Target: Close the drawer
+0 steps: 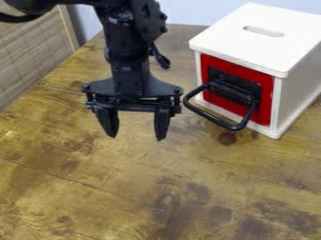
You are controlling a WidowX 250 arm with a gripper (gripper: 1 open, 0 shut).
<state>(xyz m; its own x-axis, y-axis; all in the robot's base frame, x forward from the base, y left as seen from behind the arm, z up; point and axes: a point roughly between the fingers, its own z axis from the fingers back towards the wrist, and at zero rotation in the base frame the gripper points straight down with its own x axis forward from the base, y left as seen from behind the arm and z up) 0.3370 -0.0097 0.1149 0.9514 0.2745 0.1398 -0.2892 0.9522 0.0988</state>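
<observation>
The drawer point(234, 91) has a red front, a black panel and a large black loop handle point(219, 111). It sits in a white box-shaped cabinet point(261, 42) at the right and is shut, flush with the cabinet's face. My black two-fingered gripper point(134, 127) hangs pointing down over the wooden table, left of the handle and apart from it. Its fingers are spread wide and hold nothing.
The worn wooden table point(150, 197) stretches toward the front. A ribbed beige panel point(28, 47) stands along the left edge. The cabinet top has a slot point(264, 31).
</observation>
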